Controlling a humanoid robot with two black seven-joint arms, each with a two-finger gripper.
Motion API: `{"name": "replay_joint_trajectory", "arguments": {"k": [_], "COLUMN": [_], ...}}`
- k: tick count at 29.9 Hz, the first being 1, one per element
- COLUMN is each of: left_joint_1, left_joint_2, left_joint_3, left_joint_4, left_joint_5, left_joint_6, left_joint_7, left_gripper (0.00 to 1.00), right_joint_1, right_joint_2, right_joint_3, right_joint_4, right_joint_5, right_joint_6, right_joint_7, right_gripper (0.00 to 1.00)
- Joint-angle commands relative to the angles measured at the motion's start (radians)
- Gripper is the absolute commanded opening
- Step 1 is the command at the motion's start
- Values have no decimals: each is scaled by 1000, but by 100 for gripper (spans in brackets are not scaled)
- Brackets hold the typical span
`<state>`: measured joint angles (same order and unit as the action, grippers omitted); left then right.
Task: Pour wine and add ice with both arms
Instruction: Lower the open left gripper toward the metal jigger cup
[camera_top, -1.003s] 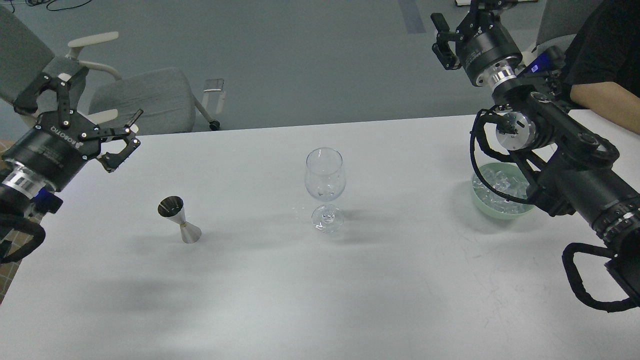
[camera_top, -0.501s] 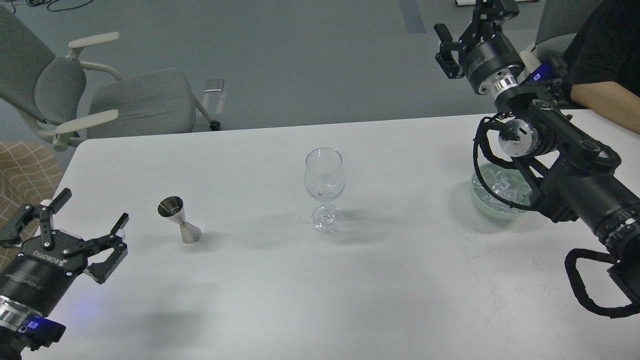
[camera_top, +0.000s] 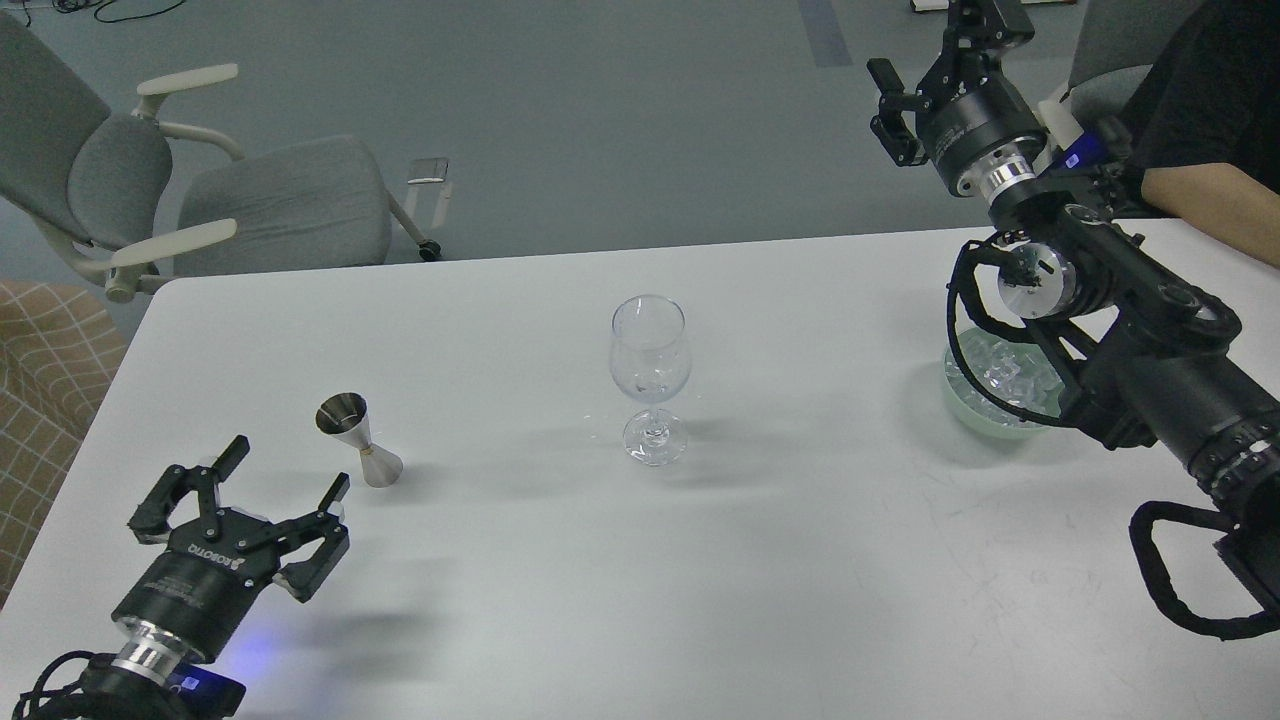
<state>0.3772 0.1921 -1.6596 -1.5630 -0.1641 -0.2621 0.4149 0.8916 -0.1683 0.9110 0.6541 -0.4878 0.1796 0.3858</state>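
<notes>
Ice (camera_top: 1005, 377), small clear cubes, is heaped in a pale green bowl (camera_top: 965, 408) near the table's (camera_top: 800, 560) right edge, part hidden by the right arm (camera_top: 1120, 330), w/ bare tabletop between it and the wine glass (camera_top: 650, 375); left gripper (camera_top: 285, 472) spread wide, empty, right gripper (camera_top: 935, 55) open, empty

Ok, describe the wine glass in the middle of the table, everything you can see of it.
The wine glass is clear and stemmed, with a rounded tulip-shaped bowl, a short stem and a round foot. It stands upright near the middle of the white table, its foot flat on the surface. No coloured liquid shows in the bowl; glints low in the bowl could be reflections or something clear, which cannot be told. Nothing touches it but the table; neither claw is near it.
</notes>
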Motion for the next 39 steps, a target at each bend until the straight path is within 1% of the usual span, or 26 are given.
{"name": "replay_joint_trajectory", "arguments": {"k": [1, 3, 6, 10, 13, 17, 18, 21, 24, 28, 35, 36, 38, 39], "left_joint_1": [-66, -77, -109, -136, -153, -182, -192, -204, -224, -227, -236, -238, -242, -247], "left_joint_2": [-60, -69, -72, -71, -71, -71, -72, -72, -74, -74, -69, -69, -69, -69], "left_joint_3": [11, 12, 12, 14, 14, 14, 14, 17, 17, 18, 64, 69, 69, 69], "left_joint_4": [57, 67, 121, 179, 204, 233, 239, 241, 241, 239, 239, 239, 239, 239], "left_joint_5": [78, 90, 94, 94, 98, 130, 143, 152, 152, 153, 155, 155, 156, 169], "left_joint_6": [9, 15, 21, 23, 23, 26, 33, 92, 119, 126, 130, 130, 132, 133], "left_joint_7": [-11, -11, -16, -33, -38, -67, -71, -71, -73, -68, -71, -73, -73, -73], "left_gripper": [98, 98, 99, 99, 99, 99, 99, 98, 97, 96, 91, 88, 84, 78], "right_joint_1": [0, 0, -2, -5, -10, -14, -14, -14, -14, -14, -17, -17, -17, -19], "right_joint_2": [-8, -10, -11, -11, -11, -10, -8, -7, -8, -10, -10, -10, -10, -10], "right_joint_3": [-11, -11, -11, -11, -11, -11, -11, -14, -15, -15, -15, -15, -15, -15], "right_joint_4": [1, 1, 1, 1, 2, 2, 1, 1, 1, 1, -1, -1, -1, -1], "right_joint_5": [0, 0, 0, 0, 0, 0, 0, 0, 0, 0, -1, -1, -1, 0], "right_joint_6": [-2, -2, -5, -5, -9, -9, -9, -9, -9, -9, -11, -11, -12, -12], "right_joint_7": [-1, -1, 1, -1, 1, 1, 1, 1, 1, 1, 1, 1, 1, 1], "right_gripper": [100, 100, 100, 100, 100, 100, 100, 100, 100, 100, 100, 100, 100, 100]}}
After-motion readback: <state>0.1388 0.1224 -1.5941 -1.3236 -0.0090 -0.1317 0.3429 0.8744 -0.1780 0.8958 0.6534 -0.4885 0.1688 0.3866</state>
